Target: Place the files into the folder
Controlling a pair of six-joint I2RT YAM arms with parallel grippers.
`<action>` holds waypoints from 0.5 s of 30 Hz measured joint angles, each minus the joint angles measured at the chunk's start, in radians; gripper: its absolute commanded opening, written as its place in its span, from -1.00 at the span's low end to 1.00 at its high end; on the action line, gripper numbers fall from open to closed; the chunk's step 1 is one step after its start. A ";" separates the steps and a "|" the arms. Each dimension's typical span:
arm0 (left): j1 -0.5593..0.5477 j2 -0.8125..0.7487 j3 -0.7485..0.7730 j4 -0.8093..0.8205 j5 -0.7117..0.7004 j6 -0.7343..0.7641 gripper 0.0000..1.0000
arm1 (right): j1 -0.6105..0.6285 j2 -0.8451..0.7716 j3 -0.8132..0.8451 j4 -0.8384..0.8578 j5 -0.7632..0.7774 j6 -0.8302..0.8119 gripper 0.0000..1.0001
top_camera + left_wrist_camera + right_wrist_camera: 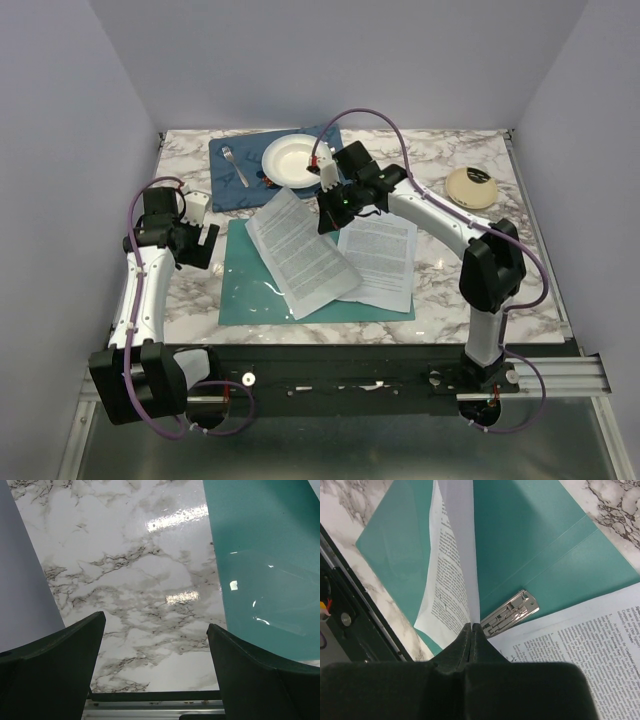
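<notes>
dense black print on files [300,252], illegible

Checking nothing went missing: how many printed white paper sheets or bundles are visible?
2. One sheet is pinched by the right gripper, slanting over the left half of the teal plastic folder; the other lies flat on its right half. More may hide underneath.
</notes>
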 measured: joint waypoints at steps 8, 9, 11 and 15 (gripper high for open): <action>0.000 -0.003 -0.010 0.002 -0.002 0.001 0.98 | 0.001 0.054 0.030 0.049 -0.007 0.074 -0.99; 0.000 -0.005 -0.011 0.002 -0.004 0.002 0.98 | 0.001 0.062 0.036 0.056 -0.007 0.084 -0.99; 0.000 -0.010 -0.014 0.002 -0.010 0.005 0.98 | 0.001 0.074 0.041 0.075 -0.004 0.105 -0.99; 0.000 -0.018 -0.018 0.003 -0.016 0.008 0.98 | 0.001 0.096 0.051 0.101 0.004 0.142 -0.99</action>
